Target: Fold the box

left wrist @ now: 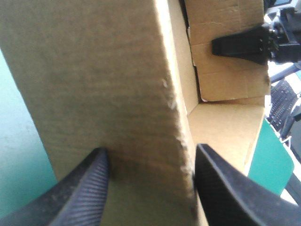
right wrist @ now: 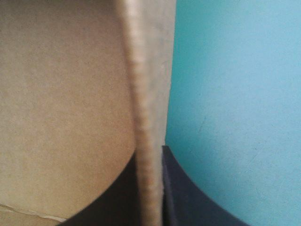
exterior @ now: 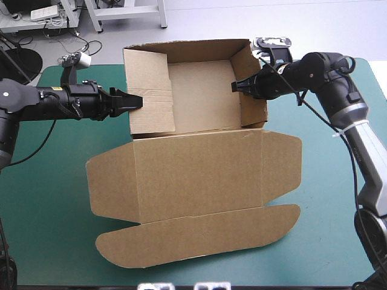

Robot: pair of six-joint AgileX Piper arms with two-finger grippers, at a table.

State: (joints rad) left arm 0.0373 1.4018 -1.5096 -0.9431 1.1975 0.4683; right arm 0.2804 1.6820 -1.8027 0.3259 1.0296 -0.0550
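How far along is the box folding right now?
Done: the box has its back and side walls raised. In hand: the left gripper holds its jaws open around the left wall, the right gripper clamps the right wall. Left: the left wall's flap slants inward, seemingly untucked; the lid lies flat toward the near edge.

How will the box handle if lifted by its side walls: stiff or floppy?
Probably light, and stiff within each panel: the box is thin brown board. It likely hinges at its creases, so the flat lid would droop when lifted. The left claw is still open; only the right claw pinches a raised side, which may flex.
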